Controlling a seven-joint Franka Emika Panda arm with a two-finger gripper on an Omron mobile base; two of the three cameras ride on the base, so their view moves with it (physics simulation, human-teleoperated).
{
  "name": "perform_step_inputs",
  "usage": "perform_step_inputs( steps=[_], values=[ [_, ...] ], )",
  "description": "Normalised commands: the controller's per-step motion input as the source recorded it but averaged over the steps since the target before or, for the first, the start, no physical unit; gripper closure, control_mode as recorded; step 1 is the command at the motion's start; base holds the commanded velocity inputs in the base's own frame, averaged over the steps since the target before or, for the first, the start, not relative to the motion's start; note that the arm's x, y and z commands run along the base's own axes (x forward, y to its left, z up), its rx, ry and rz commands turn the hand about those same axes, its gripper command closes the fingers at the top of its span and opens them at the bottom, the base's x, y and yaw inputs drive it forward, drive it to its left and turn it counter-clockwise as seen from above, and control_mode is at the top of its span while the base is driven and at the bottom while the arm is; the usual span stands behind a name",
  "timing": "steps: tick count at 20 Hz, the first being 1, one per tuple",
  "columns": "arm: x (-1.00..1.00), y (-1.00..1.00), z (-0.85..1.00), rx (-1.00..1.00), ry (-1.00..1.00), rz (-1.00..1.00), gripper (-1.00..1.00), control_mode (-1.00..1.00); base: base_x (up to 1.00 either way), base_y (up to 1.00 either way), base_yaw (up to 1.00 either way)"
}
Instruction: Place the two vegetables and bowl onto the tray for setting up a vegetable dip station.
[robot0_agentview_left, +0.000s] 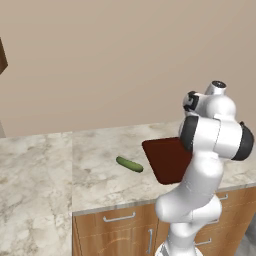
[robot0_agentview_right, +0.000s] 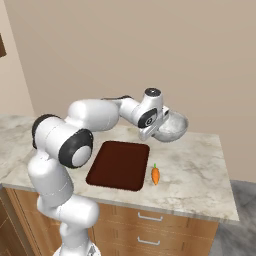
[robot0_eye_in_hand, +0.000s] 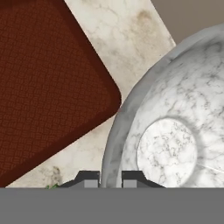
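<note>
Your tool (robot0_eye_in_hand: 109, 178) pinches the bowl (robot0_eye_in_hand: 175, 131) rim between narrow fingers, bowl lifted just off the tray's (robot0_eye_in_hand: 43, 87) corner. Carry it toward 9 o'clock, level, and set it down on the tray.

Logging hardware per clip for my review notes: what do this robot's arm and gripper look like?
The arm is glossy white with rounded, tube-like links and dark, near-black bands at the joints. Round caps with dark centres sit on the wrist and on the top joint. The gripper is a white body ending in two small dark fingertips with grey pads. No cables or markings show.
</note>
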Motion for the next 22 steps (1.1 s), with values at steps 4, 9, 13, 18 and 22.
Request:
perform_step_inputs(
  steps=[4, 9, 13, 18, 22],
  values=[
    [-0.42, 0.18, 0.20, 0.00, 0.01, 0.11, 1.00, -1.00, 0.00, 0.00, 0.00],
    [-0.38, 0.25, 0.14, 0.00, 0.03, 0.06, 1.00, -1.00, 0.00, 0.00, 0.00],
    [-0.35, 0.27, 0.09, 0.00, 0.03, 0.03, 1.00, -1.00, 0.00, 0.00, 0.00],
    [-0.30, 0.32, 0.08, 0.00, 0.00, 0.02, 1.00, -1.00, 0.00, 0.00, 0.00],
    [-0.21, 0.39, 0.01, 0.00, 0.00, 0.01, 1.00, -1.00, 0.00, 0.00, 0.00]
  ],
)
